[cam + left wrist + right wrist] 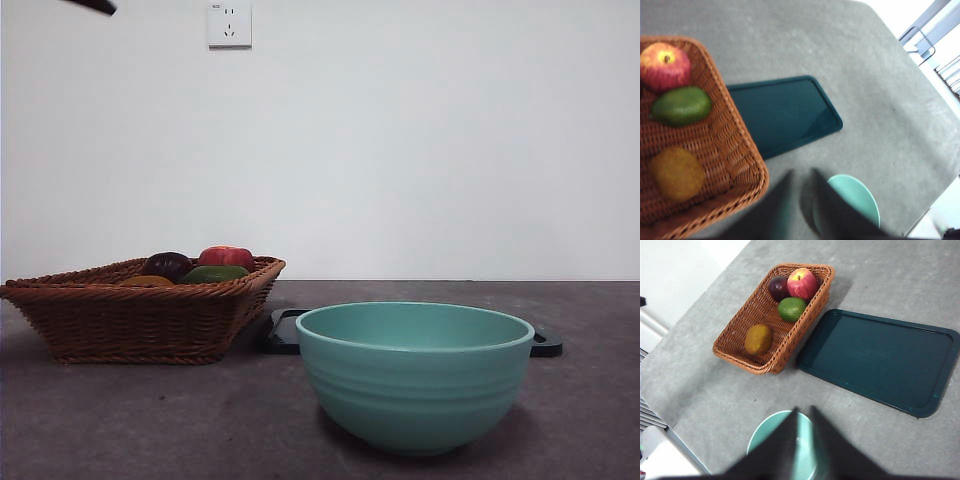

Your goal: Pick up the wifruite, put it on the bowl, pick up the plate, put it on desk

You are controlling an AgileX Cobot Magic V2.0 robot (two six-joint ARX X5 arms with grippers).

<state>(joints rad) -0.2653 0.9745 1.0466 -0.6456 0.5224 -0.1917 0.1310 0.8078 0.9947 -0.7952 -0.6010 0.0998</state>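
The wifruite [758,339], a small tan fruit, lies in the brown wicker basket [740,347]; it also shows in the left wrist view [677,172] and just over the basket rim in the front view [147,282]. The teal-green bowl [415,375] stands empty on the desk [150,420] at the front. The plate [880,360], a flat dark teal tray, lies on the desk behind the bowl and beside the basket. My left gripper [802,175] and right gripper [804,412] both hover high above the bowl's side of the desk, jaws close together and empty.
The basket also holds a red apple [802,283], a green fruit [792,308] and a dark purple fruit [778,287]. A white wall with a socket [229,24] stands behind the desk. A black arm tip [95,5] shows at the top left corner.
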